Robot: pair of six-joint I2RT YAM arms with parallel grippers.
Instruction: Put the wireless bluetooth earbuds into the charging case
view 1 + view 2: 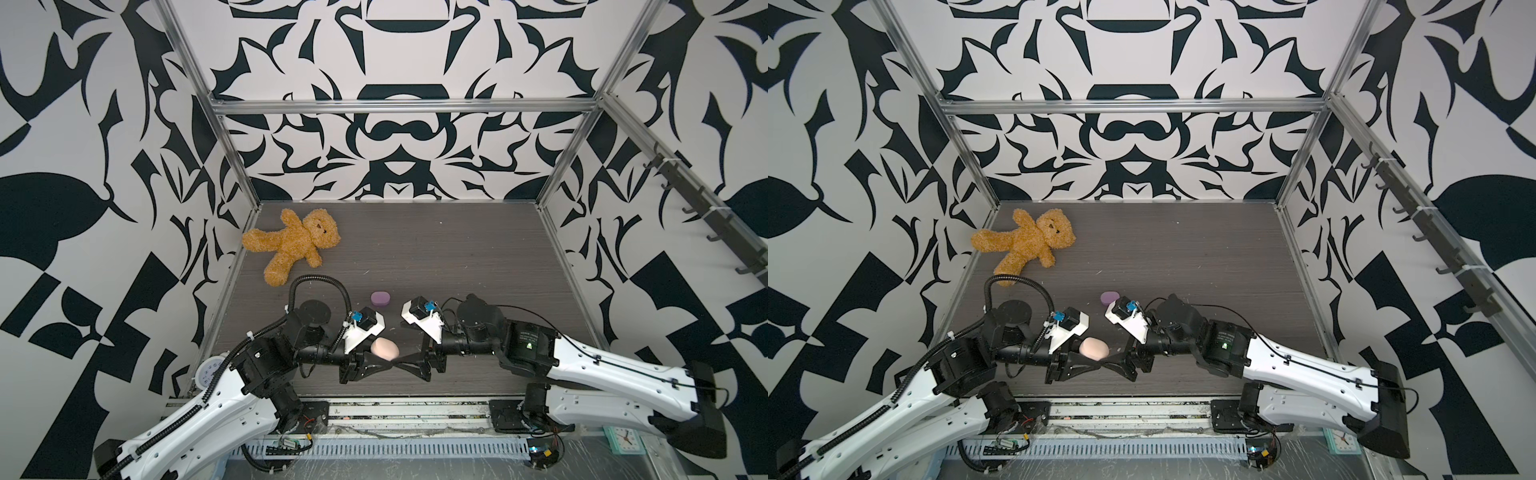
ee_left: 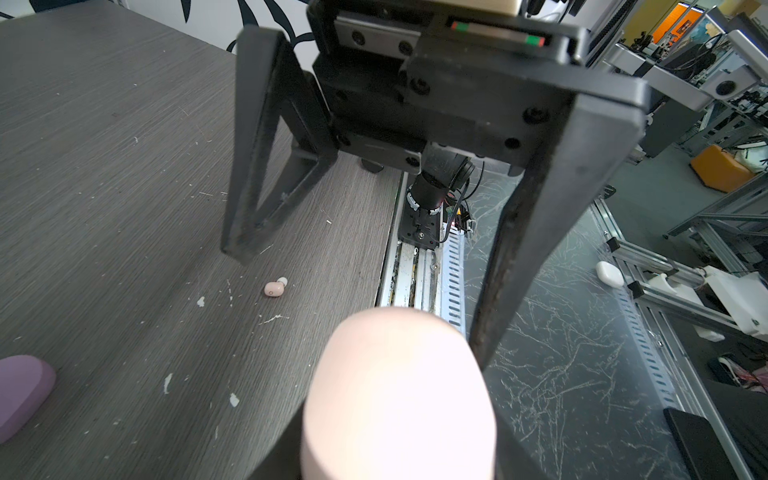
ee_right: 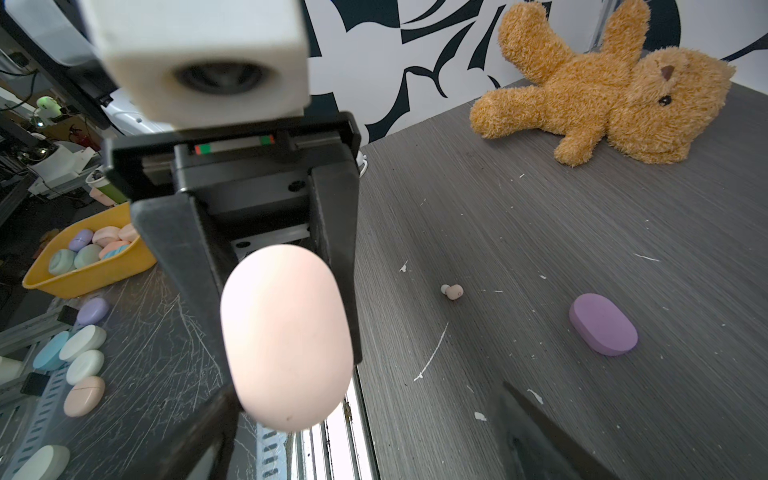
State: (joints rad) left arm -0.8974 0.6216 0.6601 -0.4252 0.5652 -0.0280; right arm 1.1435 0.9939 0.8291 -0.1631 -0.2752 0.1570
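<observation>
— The cases?
— A plain peach charging case (image 1: 384,348) and a lilac charging case (image 1: 381,298); the earbud (image 3: 454,291) is peach, white-tipped.
— The rest?
— Golden-brown teddy bear (image 1: 291,243), dark grey wood-grain table (image 1: 457,257), walls (image 1: 395,137) in black-and-white swirls, a yellow tub (image 3: 83,278).

A brown teddy bear (image 1: 293,245) lies sprawled on the dark table (image 1: 457,257), near its far left corner.

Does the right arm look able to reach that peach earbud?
Probably yes: the right tool is open, the peach earbud lies uncovered on the table; the left tool holds the peach case aside.
</observation>
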